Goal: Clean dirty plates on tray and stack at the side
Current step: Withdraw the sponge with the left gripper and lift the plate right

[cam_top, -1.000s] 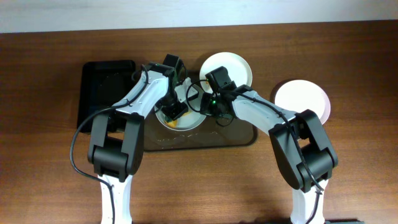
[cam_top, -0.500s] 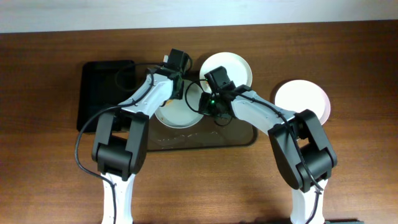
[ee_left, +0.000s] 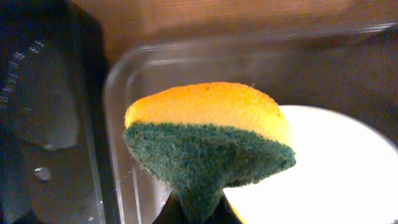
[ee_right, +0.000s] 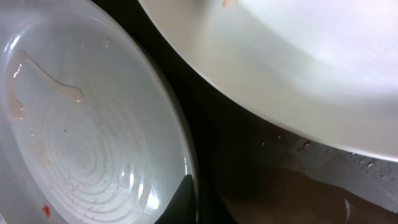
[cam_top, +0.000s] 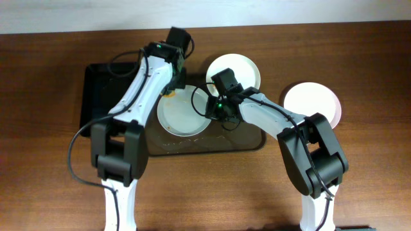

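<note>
Wooden table (cam_top: pixel 45 186) bears tray (cam_top: pixel 192 146) half-hidden under plates (cam_top: pixel 183 119).

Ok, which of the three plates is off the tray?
The far-right plate, alone on bare wood clear of the tray. The front plate and back plate sit close together over at the tray.

Wood-grain table (cam_top: pixel 38 192), white bkgd strip (cam_top: pixel 64 13).

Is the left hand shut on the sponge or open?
Shut on the sponge: the left hand pinches its green underside, squeezing it into a narrow stem.
</note>
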You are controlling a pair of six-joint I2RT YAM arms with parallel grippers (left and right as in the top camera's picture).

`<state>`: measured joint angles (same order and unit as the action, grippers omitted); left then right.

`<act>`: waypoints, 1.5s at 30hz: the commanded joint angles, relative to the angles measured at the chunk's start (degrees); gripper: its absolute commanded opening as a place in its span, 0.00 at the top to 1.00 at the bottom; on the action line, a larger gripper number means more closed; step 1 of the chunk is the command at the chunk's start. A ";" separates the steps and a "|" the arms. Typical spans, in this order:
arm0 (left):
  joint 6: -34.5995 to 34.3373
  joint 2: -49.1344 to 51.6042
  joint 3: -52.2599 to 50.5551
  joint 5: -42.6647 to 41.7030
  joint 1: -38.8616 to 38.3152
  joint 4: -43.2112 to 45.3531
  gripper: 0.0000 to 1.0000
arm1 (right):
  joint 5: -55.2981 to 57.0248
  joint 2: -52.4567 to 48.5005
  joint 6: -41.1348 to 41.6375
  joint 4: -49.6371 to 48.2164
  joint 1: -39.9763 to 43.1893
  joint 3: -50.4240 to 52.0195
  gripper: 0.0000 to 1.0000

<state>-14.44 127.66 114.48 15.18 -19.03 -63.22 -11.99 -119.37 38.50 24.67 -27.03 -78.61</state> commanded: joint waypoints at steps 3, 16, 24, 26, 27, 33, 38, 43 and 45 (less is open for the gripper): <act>-0.48 -4.85 2.36 -5.18 2.82 -1.81 0.99 | -1.46 -0.66 -3.28 2.01 0.11 -0.22 0.96; -0.52 -4.76 1.79 -6.97 10.82 -2.05 0.94 | 17.62 15.32 -17.90 9.70 -2.69 -1.22 0.96; -0.52 -4.76 0.11 -7.96 10.99 -1.46 0.94 | 54.10 19.32 -18.78 10.54 -14.14 -1.22 0.96; -0.52 -4.76 -0.61 -7.98 10.99 -1.33 0.94 | 61.22 19.32 -18.71 10.45 -16.50 -1.22 0.96; -0.52 -4.76 -1.03 -7.96 10.99 -1.25 0.94 | 65.48 19.32 -18.53 10.40 -17.70 -1.22 0.96; -0.52 -4.76 -1.90 -8.79 10.99 -0.90 0.94 | 79.14 19.32 -18.56 10.45 -21.84 -1.22 0.96; -0.52 -4.76 -1.90 -9.46 10.99 -0.87 0.94 | 85.68 19.32 -18.56 10.43 -23.06 -1.22 0.96; -0.55 -4.76 -1.90 -9.88 10.99 -0.87 0.94 | 97.96 19.32 -18.58 10.45 -24.96 -1.22 0.96; -0.52 -4.76 -1.90 -9.88 10.99 -0.85 0.94 | 100.56 19.32 -18.60 10.45 -25.83 -1.22 0.96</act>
<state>-14.61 123.63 112.90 5.96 -8.12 -64.23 78.19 -100.79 19.42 35.27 -51.13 -78.96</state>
